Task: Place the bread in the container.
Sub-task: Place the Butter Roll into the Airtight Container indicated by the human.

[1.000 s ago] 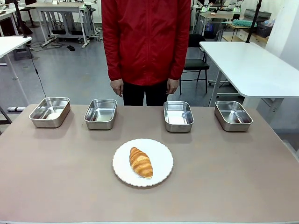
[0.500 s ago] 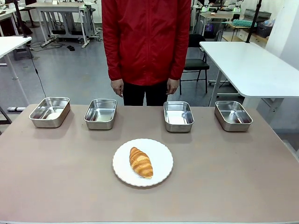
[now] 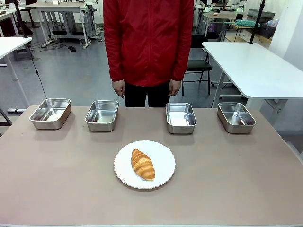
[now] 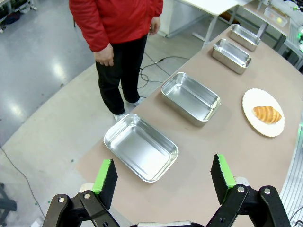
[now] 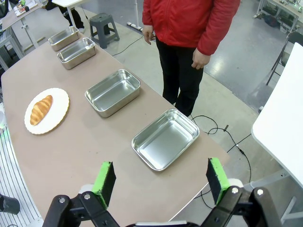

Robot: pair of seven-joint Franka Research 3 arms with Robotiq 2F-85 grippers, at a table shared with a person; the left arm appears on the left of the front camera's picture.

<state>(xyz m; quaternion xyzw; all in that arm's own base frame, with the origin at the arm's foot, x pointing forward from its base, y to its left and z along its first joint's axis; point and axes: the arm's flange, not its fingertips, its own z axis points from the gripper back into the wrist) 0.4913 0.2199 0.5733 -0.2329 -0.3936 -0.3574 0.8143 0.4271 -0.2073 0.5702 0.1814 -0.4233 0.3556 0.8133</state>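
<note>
Seen from the front, the bread (image 3: 143, 164) lies aslant on the white plate (image 3: 163, 158) at the near middle of the desk (image 3: 236, 189), apart from every tray, so I judge the task not yet begun. Four steel containers that look alike stand in a row along the far edge, from the leftmost container (image 3: 50, 113) to the rightmost container (image 3: 236, 117). All are empty and ready to receive; I cannot tell which is meant. The person (image 3: 147, 42) stands behind the row, arms hanging. In the left wrist view the left hand (image 4: 164, 165) hangs high above the leftmost container, fingers spread wide and empty, seemingly a waiting pose; the bread sits well off toward the desk's middle. In the right wrist view the right hand (image 5: 161, 165) hovers likewise above the rightmost container, released, holding nothing, with the bread well apart.
</note>
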